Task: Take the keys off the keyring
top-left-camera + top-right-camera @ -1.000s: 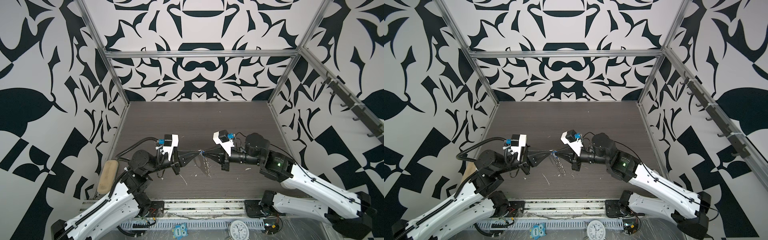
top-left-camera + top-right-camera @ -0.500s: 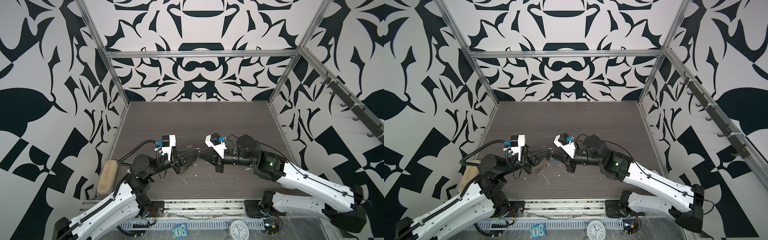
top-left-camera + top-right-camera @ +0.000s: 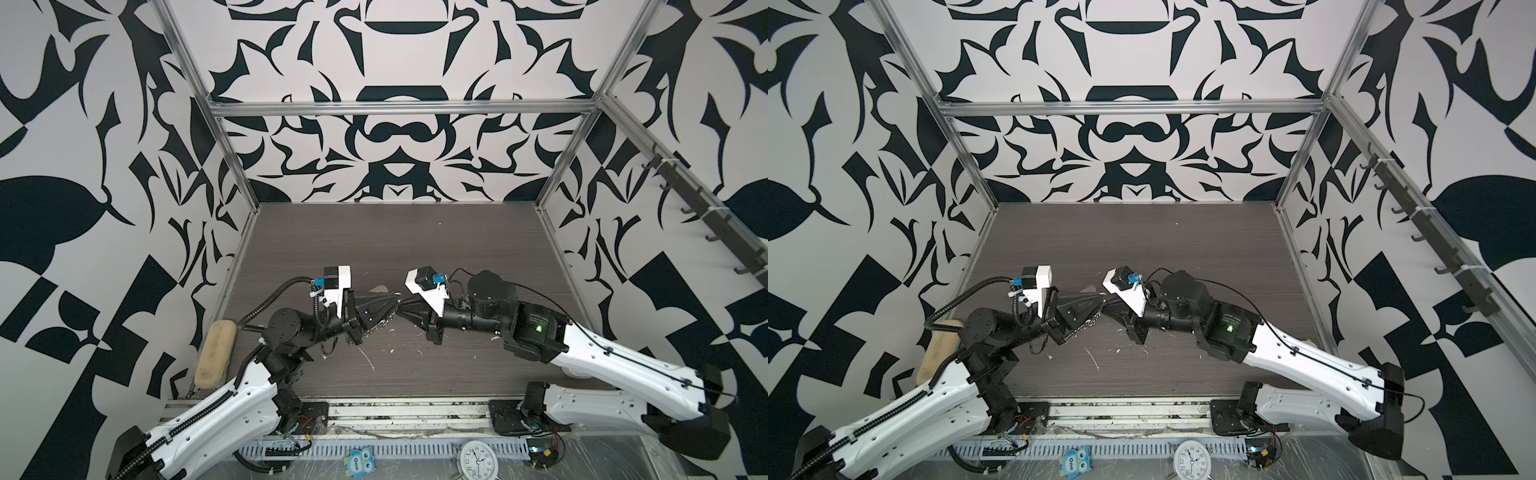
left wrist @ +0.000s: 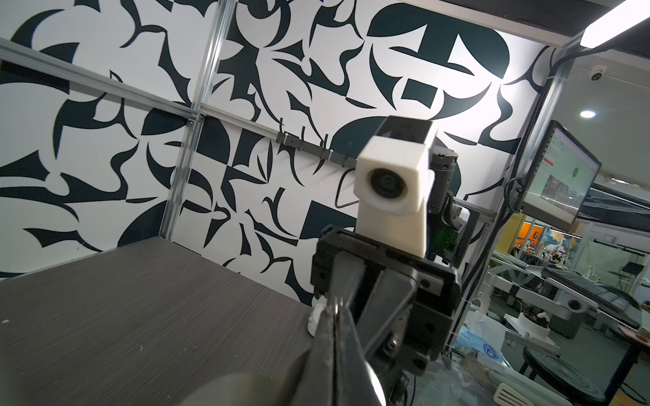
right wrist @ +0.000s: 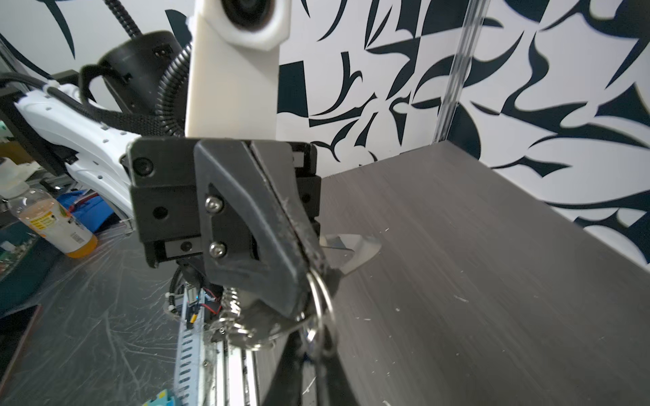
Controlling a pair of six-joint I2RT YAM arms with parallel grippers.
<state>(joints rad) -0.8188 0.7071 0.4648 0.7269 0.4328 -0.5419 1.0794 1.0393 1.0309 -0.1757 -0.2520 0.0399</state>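
First, by the left edge of the table (image 3: pixel 415 249) lies a beige pad (image 3: pixel 214 353), well apart from the work. Next is the left gripper (image 3: pixel 392 306), its jaws pressed flat on the keyring (image 5: pixel 355 247) and holding it clear of the table near the front middle. The plate's curved end pokes out past the fingers, and its row of rings (image 3: pixel 378 326) dangles below.

Tip to tip with it is the right gripper (image 3: pixel 404 309). Its jaws stand narrowly apart, astride a split ring (image 5: pixel 330 300) rather than clamped on it, as far as the right wrist view shows. The keys do not show plainly in any view and are probably hidden where the tips meet.

The plate looks thin, stiff, smooth and light, so it may slip or swivel unless it is pinched across its flat faces, away from the ringed edge, as it is now. The hanging rings are loose and will swing. A tag should be light and easy to pinch by its body. Its small ring is probably springy wire that has to be wound off, not pulled.

The crowding of the two sets of fingertips is the main hindrance, and the bare rings hang close enough to snag. White scraps (image 3: pixel 368 359) litter the table below but do not get in the way. On the right wall, a hook rail (image 3: pixel 706 208) is far off.
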